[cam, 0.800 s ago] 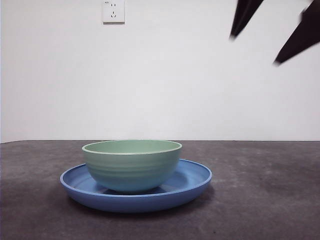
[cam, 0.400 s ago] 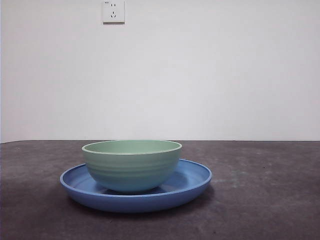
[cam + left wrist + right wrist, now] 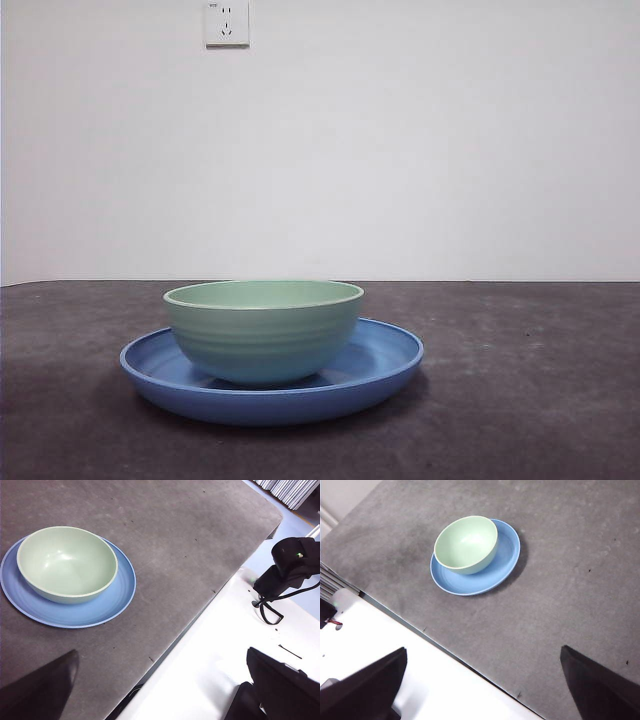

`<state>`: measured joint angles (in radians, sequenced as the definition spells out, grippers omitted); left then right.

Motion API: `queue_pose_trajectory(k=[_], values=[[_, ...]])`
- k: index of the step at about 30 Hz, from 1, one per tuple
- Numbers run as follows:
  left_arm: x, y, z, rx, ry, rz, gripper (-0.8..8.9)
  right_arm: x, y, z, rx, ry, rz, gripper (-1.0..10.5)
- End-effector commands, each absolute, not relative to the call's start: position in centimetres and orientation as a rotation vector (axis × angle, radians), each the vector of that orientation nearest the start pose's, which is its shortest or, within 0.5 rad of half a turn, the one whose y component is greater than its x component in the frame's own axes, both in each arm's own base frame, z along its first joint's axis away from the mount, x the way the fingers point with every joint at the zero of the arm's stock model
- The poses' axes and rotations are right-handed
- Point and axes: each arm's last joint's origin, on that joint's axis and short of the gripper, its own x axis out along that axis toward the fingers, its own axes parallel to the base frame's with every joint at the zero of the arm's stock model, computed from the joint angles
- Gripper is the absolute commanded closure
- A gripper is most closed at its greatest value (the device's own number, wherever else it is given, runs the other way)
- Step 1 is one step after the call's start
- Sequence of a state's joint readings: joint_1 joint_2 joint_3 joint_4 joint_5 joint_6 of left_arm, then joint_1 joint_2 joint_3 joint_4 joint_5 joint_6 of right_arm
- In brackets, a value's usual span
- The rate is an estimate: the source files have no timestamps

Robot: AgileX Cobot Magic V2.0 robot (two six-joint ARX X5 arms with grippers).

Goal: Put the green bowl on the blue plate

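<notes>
The green bowl stands upright inside the blue plate, left of the plate's middle in the front view. Both also show in the left wrist view, bowl on plate, and in the right wrist view, bowl on plate. My left gripper is open and empty, high above the table's edge, well away from the bowl. My right gripper is open and empty, high up and far from the plate. Neither gripper shows in the front view.
The dark grey table stretches around the plate. A white wall with a socket stands behind. In the wrist views a white base runs along the table's edge, with a black camera mount on it.
One second ago two black jaw tips showed at the front view's top right; they have risen out of view. The bowl and plate have not moved.
</notes>
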<state>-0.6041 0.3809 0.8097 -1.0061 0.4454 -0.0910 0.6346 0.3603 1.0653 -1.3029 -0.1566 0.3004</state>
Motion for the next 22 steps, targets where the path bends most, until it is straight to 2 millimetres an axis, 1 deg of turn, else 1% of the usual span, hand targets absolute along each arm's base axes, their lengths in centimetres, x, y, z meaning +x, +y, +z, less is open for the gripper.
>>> queue_pose_trajectory(k=[1, 8, 9, 10, 11, 12, 13, 14, 15, 22], values=[[3.52, -3.99, 30.95, -0.023, 0.627, -1.005, 2.51, -0.47, 0.21, 35.03, 0.119, 0.674, 0.687, 4.6], [3.52, -3.99, 30.95, -0.023, 0.627, -1.005, 2.56, -0.46, 0.22, 35.04, 0.120, 0.673, 0.687, 4.6], [3.52, -3.99, 30.95, -0.022, 0.626, -1.005, 2.63, -0.46, 0.22, 35.04, 0.120, 0.673, 0.687, 4.6], [3.52, -3.99, 30.94, -0.022, 0.627, -1.005, 2.99, -0.47, 0.22, 35.04, 0.120, 0.673, 0.688, 4.8], [3.52, -3.99, 30.94, -0.023, 0.627, -1.005, 4.00, -0.47, 0.22, 35.03, 0.118, 0.673, 0.688, 5.9], [3.51, -3.98, 30.94, -0.023, 0.628, -1.005, 5.56, -0.47, 0.22, 35.03, 0.117, 0.673, 0.690, 7.7], [3.51, -3.98, 30.94, -0.023, 0.628, -1.005, 6.86, -0.47, 0.22, 35.04, 0.118, 0.673, 0.689, 9.2], [3.52, -3.99, 30.94, -0.023, 0.627, -1.005, 8.26, -0.46, 0.22, 35.05, 0.118, 0.671, 0.689, 9.4], [3.52, -3.99, 30.95, -0.022, 0.625, -1.005, 7.80, -0.44, 0.24, 35.09, 0.120, 0.666, 0.689, 9.2], [3.52, -3.99, 30.94, -0.023, 0.627, -1.005, 7.86, -0.33, 0.31, 35.31, 0.127, 0.640, 0.693, 9.2]])
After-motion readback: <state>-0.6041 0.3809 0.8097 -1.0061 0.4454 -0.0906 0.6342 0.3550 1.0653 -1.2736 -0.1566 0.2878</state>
